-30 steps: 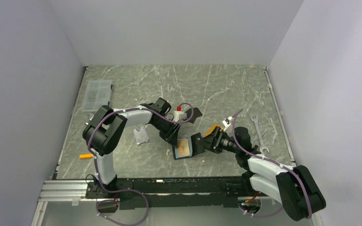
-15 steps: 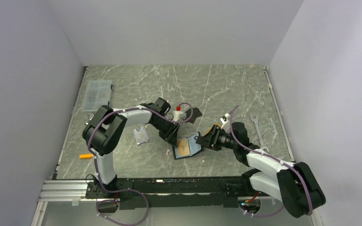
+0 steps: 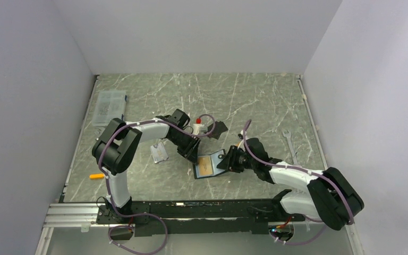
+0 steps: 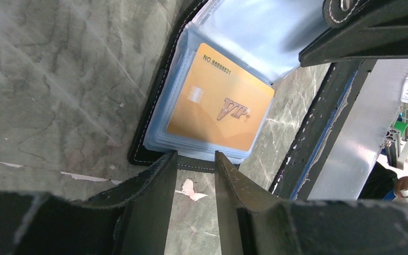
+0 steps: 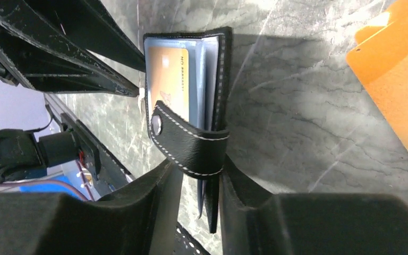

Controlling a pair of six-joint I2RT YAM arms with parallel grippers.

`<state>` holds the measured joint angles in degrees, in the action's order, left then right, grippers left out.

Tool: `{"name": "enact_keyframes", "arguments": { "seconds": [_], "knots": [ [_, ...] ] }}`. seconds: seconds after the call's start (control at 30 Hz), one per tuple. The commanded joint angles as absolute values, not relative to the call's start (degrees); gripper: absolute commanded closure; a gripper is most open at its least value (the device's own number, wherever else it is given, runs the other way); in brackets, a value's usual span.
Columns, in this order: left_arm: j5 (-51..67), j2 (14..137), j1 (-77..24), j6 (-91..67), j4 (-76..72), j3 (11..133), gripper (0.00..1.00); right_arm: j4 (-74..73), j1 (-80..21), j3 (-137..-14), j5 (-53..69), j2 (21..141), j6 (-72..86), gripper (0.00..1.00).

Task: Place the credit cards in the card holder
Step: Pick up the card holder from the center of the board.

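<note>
Card holder (image 5: 220,64) is being held open on the table (image 3: 255,101) just ahead of the arm bases. Its cover with the snap tab (image 5: 188,139) is being clamped between the fingers of the right gripper (image 5: 201,167). An orange-tan credit card (image 4: 220,105) is being displayed in the top clear pocket, its long axis running roughly near to far. The holder's opposite edge is being touched by the tips of the left gripper (image 4: 195,156), fingers set a narrow gap apart. A second orange card (image 5: 398,79) is lying farther off, apart from the holder.
</note>
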<state>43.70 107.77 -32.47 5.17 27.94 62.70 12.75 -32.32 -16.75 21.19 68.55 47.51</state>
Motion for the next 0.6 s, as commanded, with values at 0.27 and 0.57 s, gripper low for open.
{"name": "enact_keyframes", "arguments": {
  "seconds": [0.27, 0.57],
  "knots": [
    [45.19, 106.87, -27.06, 7.82, 32.55, 66.76, 0.58, 1.31, -33.76, -27.35, 12.33, 61.29, 42.90, 1.00],
    [55.46, 101.54, -19.26, 8.26, 29.81, 68.69, 0.45, -10.13, -34.86, -37.35, 15.99, 57.43, 36.57, 1.00]
  ]
}}
